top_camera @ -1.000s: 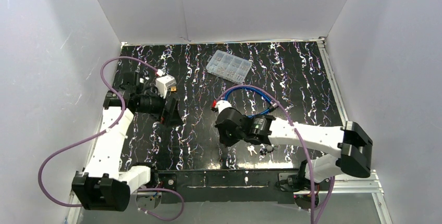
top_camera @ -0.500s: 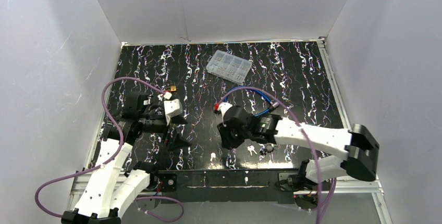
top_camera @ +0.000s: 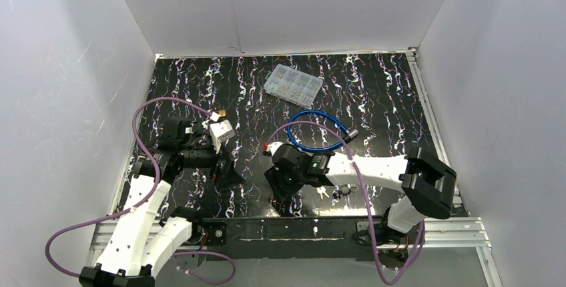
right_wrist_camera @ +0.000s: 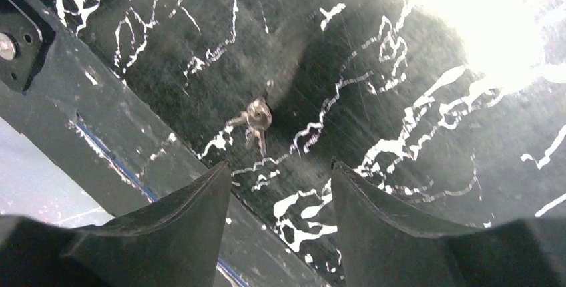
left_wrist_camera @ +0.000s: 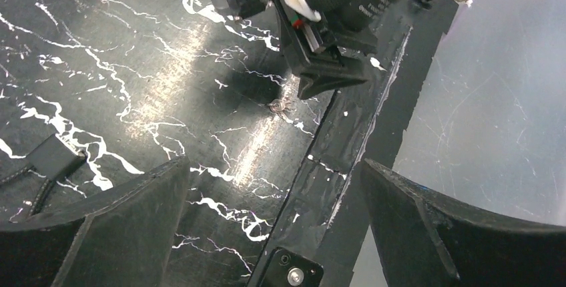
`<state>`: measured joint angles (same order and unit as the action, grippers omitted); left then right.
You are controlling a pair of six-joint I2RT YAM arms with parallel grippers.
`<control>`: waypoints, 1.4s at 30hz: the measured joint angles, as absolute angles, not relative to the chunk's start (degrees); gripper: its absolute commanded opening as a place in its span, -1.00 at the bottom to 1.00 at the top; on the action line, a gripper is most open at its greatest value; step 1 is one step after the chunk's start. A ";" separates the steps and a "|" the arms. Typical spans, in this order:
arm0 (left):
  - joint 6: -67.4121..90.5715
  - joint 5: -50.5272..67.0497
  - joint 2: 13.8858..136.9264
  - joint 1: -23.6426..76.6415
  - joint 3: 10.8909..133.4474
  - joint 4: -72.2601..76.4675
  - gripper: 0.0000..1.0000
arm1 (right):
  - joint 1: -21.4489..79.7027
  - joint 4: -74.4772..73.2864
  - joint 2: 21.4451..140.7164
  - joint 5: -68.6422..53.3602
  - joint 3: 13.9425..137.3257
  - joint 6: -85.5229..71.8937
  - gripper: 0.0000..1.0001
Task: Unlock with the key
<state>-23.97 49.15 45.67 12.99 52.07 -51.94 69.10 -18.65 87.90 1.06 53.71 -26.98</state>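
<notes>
Hovering released over the small silver key bunch (right_wrist_camera: 255,119) by the near edge of the desk (right_wrist_camera: 167,20), the right claw (right_wrist_camera: 280,172) could skid it away if closing off-centre

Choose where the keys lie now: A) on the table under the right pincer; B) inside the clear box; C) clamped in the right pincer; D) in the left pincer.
A: the keys lie loose on the table, below the open right pincer, touching neither finger.

Small bunch of keys (right_wrist_camera: 255,121) sat on the black marbled table (right_wrist_camera: 414,187), just past the right gripper (right_wrist_camera: 280,167), jaws spread, not touching.
</notes>
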 measured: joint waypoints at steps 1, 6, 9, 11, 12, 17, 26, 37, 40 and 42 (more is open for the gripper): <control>-23.33 48.49 45.69 12.99 52.07 -51.72 0.99 | 69.28 -18.35 88.92 1.08 54.37 -26.87 0.29; -21.34 45.52 46.70 12.99 52.07 -51.18 0.99 | 70.30 -17.58 92.82 1.43 57.21 -26.55 0.29; -20.69 44.16 46.92 12.99 52.07 -50.85 0.99 | 70.78 -17.52 93.91 1.80 58.15 -26.50 0.23; -20.38 43.55 46.59 12.99 52.07 -50.52 0.99 | 71.02 -17.56 94.70 2.39 59.18 -26.48 0.19; -20.36 43.33 46.39 12.99 52.07 -50.35 0.99 | 71.07 -17.54 95.09 2.59 59.64 -26.50 0.17; -19.92 42.33 45.95 12.99 52.10 -49.89 0.99 | 71.35 -17.39 97.34 3.07 61.08 -26.57 0.03; -18.13 40.47 45.28 12.99 52.12 -48.58 0.99 | 72.29 -17.56 99.61 3.81 61.21 -26.83 -0.22; -17.78 39.00 45.28 12.99 52.12 -47.97 0.99 | 73.21 -18.02 100.68 4.86 61.56 -27.05 -0.45; -17.80 38.63 45.28 12.99 52.12 -47.97 0.99 | 73.21 -18.13 101.06 5.30 61.63 -27.14 -0.64; -17.82 38.35 45.28 12.99 52.12 -47.97 0.99 | 73.21 -18.17 101.19 5.65 61.80 -27.29 -0.87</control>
